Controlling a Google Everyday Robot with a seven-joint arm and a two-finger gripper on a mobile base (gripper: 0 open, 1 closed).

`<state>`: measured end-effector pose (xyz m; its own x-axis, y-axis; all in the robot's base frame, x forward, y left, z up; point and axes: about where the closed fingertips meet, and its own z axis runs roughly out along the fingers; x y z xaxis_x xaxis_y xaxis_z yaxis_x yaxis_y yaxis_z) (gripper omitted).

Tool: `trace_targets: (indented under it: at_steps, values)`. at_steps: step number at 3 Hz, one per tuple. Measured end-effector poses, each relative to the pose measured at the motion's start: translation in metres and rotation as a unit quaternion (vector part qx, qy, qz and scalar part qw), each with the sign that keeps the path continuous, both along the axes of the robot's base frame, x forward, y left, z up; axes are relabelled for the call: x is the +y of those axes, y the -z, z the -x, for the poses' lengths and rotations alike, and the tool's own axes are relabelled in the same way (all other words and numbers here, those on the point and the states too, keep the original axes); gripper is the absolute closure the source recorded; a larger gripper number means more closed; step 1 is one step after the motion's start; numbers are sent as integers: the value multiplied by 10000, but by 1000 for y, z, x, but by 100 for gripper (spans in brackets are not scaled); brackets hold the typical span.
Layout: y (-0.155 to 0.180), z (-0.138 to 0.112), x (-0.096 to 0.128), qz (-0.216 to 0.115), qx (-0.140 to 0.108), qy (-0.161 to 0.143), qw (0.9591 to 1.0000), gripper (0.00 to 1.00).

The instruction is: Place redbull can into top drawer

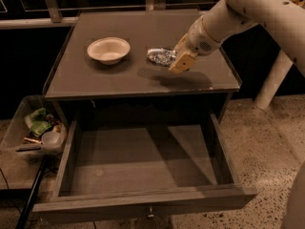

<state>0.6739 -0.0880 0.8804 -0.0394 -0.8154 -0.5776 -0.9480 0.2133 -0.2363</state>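
The redbull can (160,56), a small crinkly silver can, lies on its side just above the cabinet top (119,80), right of centre, with its shadow on the surface below it. My gripper (180,62) reaches in from the upper right and is shut on the can's right end; one tan finger (182,63) shows in front. The top drawer (143,205) is pulled wide open below the cabinet top. Its inside is bare and its small metal knob (150,214) is at the front centre.
A round cream bowl (108,50) sits on the cabinet top left of the can. A clear plastic bin (19,123) of clutter stands on the floor at the left of the drawer. My arm fills the upper right.
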Motion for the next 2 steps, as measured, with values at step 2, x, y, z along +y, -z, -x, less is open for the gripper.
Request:
trace_targets:
  at_steps: [2]
  values:
    - [-19, 75, -28, -134, -372, 108, 9992, 100]
